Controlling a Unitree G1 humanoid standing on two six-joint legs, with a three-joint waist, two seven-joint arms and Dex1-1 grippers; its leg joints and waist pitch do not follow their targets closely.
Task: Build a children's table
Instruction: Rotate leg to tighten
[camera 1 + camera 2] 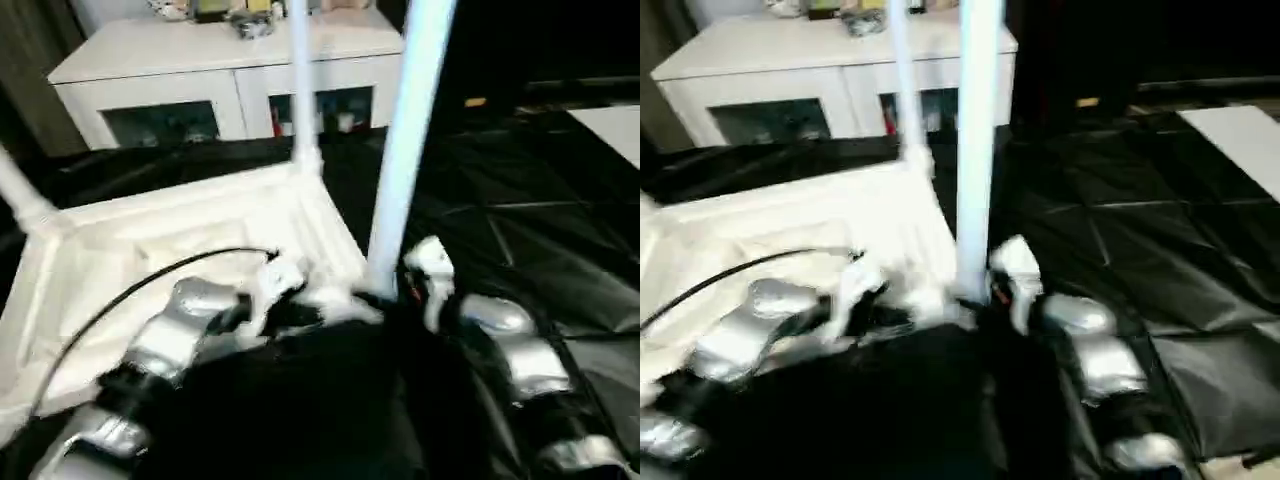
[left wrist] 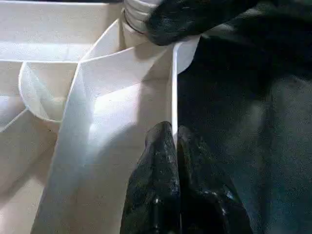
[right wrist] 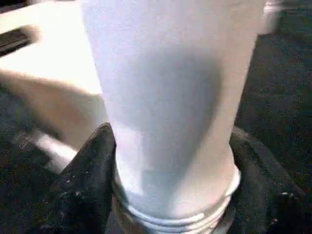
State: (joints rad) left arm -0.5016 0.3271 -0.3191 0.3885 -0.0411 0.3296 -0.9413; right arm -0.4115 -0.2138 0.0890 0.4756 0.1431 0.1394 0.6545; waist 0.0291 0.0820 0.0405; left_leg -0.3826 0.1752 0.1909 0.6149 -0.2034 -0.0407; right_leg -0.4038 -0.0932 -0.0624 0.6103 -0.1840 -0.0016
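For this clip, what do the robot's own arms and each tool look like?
Both forearms are built of rounded silver segments with black joints between them. A thin black cable arcs over the left forearm. White housings sit near the wrists. The right forearm looks the same. The left tool and right tool each have two matte black, rough-surfaced fingers with rounded tips.

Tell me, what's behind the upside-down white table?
Behind the table top stands a white cabinet with glass doors and small things on top, too blurry to name. The table's upright legs cover only narrow strips of the cabinet, so its lower part can be seen.
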